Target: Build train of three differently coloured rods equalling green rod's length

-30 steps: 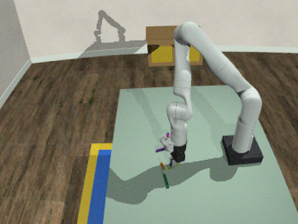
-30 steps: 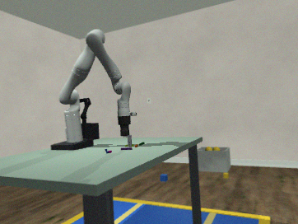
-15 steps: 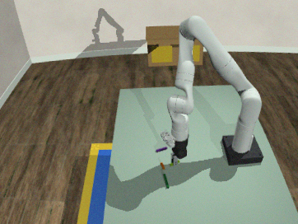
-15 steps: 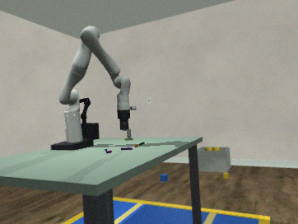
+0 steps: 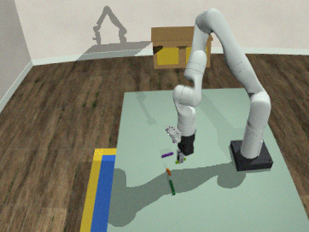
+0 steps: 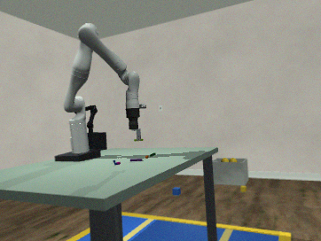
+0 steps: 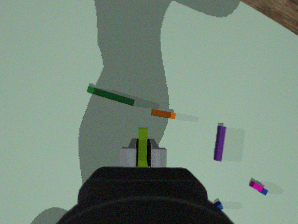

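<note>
The end effector [image 7: 143,156] grips the lime rod [image 7: 143,146] above the desk [image 5: 256,107]; no train is assembled yet.

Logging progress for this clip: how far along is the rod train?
Done: nothing clearly finished; a short magenta rod lies against a tiny blue rod. In hand: the gripper is shut on the thin lime rod, held above the table. Left: lay lime end to end with its partners, apart from the long green rod and orange rod, then release.
</note>
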`<state>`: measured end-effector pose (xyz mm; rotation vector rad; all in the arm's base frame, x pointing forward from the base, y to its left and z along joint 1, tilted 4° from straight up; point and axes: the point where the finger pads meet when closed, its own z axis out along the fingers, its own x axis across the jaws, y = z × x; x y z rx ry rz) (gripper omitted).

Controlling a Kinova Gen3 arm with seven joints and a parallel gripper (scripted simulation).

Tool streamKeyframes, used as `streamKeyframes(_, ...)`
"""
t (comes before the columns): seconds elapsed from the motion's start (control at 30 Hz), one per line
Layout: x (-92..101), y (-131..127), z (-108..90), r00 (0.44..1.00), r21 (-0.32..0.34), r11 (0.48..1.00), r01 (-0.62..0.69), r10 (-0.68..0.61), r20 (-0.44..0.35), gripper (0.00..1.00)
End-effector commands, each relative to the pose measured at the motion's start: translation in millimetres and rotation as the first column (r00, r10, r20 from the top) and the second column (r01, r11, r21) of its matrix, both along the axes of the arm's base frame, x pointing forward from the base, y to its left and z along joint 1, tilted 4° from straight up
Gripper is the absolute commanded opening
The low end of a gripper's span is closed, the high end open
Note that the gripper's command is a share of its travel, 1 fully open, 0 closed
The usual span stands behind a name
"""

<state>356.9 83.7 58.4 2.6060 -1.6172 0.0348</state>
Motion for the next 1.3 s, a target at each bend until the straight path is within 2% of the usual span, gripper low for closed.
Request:
streamKeyframes(0.0, 3.2, -3.1, 7.8, 1.0, -0.002, 1.0, 0.007, -0.007, 0.008, 0.24)
streamKeyframes(0.73, 4.4, -5.5, 8.2, 1.0, -0.002, 1.0, -0.012, 0.012, 0.006, 0.24)
streamKeyframes(1.27, 14.6, -31.6, 9.6, 0.98, 0.002, 0.98, -0.199, 0.199, -0.01, 0.24)
